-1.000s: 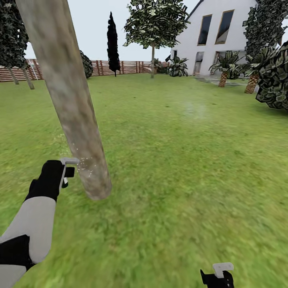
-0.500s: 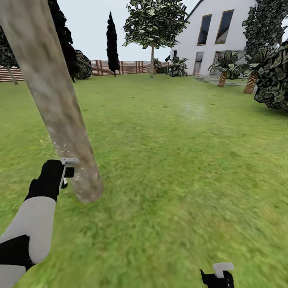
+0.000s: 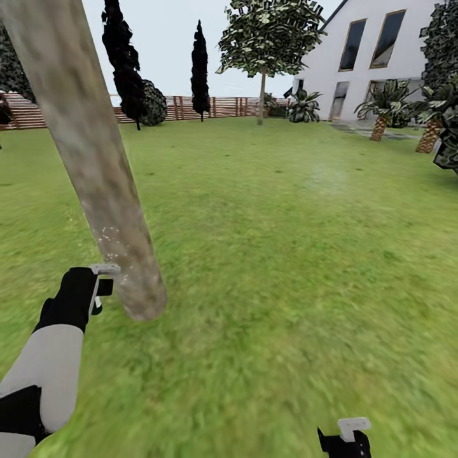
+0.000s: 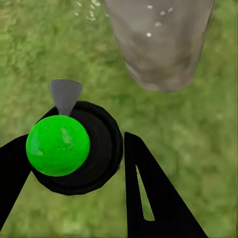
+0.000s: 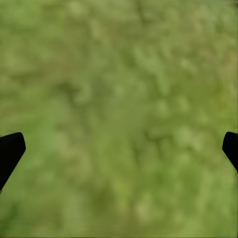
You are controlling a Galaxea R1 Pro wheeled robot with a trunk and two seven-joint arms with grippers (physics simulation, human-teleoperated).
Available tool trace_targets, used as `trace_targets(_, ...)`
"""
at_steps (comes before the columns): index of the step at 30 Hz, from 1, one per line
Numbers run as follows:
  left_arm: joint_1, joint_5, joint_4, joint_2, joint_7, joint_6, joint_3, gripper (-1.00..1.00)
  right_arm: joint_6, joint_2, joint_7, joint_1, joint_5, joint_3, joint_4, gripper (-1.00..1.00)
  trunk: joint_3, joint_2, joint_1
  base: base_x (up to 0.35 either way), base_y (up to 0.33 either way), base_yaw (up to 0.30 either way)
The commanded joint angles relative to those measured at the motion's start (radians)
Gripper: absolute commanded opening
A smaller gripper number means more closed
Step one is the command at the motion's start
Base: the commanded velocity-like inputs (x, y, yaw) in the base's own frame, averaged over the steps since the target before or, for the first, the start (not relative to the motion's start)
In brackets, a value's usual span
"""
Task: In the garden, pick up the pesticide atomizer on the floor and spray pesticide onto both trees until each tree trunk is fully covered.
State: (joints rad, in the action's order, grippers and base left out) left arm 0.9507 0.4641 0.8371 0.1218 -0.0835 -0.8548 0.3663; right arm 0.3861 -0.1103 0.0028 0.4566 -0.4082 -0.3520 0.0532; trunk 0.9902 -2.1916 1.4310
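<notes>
From the head camera, the left end effector (image 3: 102, 280) grips the pesticide atomizer (image 3: 107, 280) low at 8 o'clock, right beside the tree trunk (image 3: 95, 165), which has white specks. The right end effector (image 3: 346, 439) sits at 5 o'clock over grass (image 3: 286, 254).

The left wrist camera shows the bottle's green spot (image 4: 58, 145) squeezed between black fingers (image 4: 148, 198).

The right wrist camera shows fingertips (image 5: 10, 151) spread wide, holding nothing.

Tree trunk (image 3: 95, 165) at left on grass (image 3: 286, 267); spray bottle (image 3: 102, 283) just beside its base; fence (image 3: 210, 107) and house (image 3: 381, 51) far behind.
</notes>
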Motion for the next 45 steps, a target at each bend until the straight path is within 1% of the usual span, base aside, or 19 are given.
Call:
trace_targets(1, 0.001, 0.01, 0.001, -0.002, -0.008, -0.003, 0.002, -1.0, 0.004, 0.0, 0.0, 0.001, -0.009, -0.008, -0.001, 1.0, 0.001, 0.0, 0.0, 0.282, -0.143, 0.055)
trace_targets(6, 0.0, 0.011, 0.0, -0.005, -0.008, -0.003, 0.003, -1.0, 0.004, 0.0, 0.0, 0.001, -0.009, -0.008, -0.001, 1.0, 0.001, 0.0, 0.0, 0.259, -0.159, 0.01)
trace_targets(10, 0.0, 0.01, 0.002, -0.006, -0.007, -0.003, 0.002, -1.0, 0.004, 0.0, 0.0, 0.001, -0.009, -0.008, -0.001, 1.0, 0.001, 0.0, 0.0, 0.048, -0.259, 0.018)
trace_targets(15, 0.0, 0.01, 0.005, -0.007, -0.004, -0.003, 0.002, -1.0, 0.004, 0.0, 0.0, 0.001, -0.009, -0.008, -0.001, 1.0, 0.001, 0.0, 0.0, 0.002, -0.273, 0.242)
trace_targets(19, -0.043, 0.009, 0.001, -0.01, -0.001, 0.0, 0.003, -1.0, 0.004, 0.0, 0.0, 0.001, -0.009, -0.008, -0.002, 1.0, 0.001, 0.0, 0.0, 0.099, -0.263, 0.276)
trace_targets(24, -0.063, 0.008, -0.002, -0.017, -0.001, 0.0, 0.002, -1.0, 0.004, 0.0, 0.0, 0.001, -0.009, -0.008, -0.001, 1.0, 0.001, 0.0, 0.0, 0.233, -0.188, 0.26)
trace_targets(28, -0.065, 0.008, -0.001, -0.017, 0.0, 0.0, 0.002, -1.0, 0.005, -0.004, -0.001, 0.001, -0.008, -0.008, -0.001, 1.0, 0.001, 0.0, 0.0, 0.23, -0.188, 0.049)
trace_targets(32, -0.072, 0.009, 0.0, -0.017, 0.0, 0.0, 0.003, -1.0, 0.005, -0.008, -0.001, 0.001, -0.008, -0.008, 0.0, 1.0, 0.001, 0.0, 0.0, 0.058, -0.258, 0.002)
trace_targets(34, -0.091, 0.008, -0.001, -0.016, -0.002, 0.003, 0.003, -1.0, 0.005, -0.007, -0.001, 0.001, -0.008, -0.008, 0.0, 1.0, 0.001, 0.0, 0.0, 0.004, -0.269, 0.0)
trace_targets(35, -0.103, 0.009, -0.001, -0.015, -0.002, 0.009, 0.003, -1.0, 0.005, -0.007, -0.001, 0.001, -0.008, -0.008, 0.0, 1.0, 0.001, 0.0, 0.0, 0.001, -0.27, 0.0)
trace_targets(37, -0.121, 0.011, -0.002, -0.014, 0.002, 0.062, 0.004, -1.0, 0.005, -0.005, -0.001, 0.001, -0.008, -0.008, 0.001, 1.0, 0.001, 0.0, 0.0, 0.046, -0.27, 0.02)
trace_targets(41, -0.141, 0.012, -0.002, -0.014, 0.005, 0.082, 0.005, -1.0, 0.005, -0.005, -0.001, 0.001, -0.008, -0.008, 0.001, 1.0, 0.001, 0.0, 0.0, 0.157, -0.247, 0.207)
trace_targets(43, -0.142, 0.013, -0.002, -0.014, 0.009, 0.083, 0.019, -1.0, 0.005, -0.004, -0.001, 0.001, -0.008, -0.008, 0.001, 1.0, 0.001, 0.0, 0.0, 0.239, -0.186, 0.272)
trace_targets(45, -0.142, 0.012, -0.001, -0.014, 0.01, 0.083, 0.042, -1.0, 0.005, -0.005, -0.001, 0.001, -0.008, -0.008, 0.001, 1.0, 0.001, 0.0, 0.0, 0.253, -0.175, 0.276)
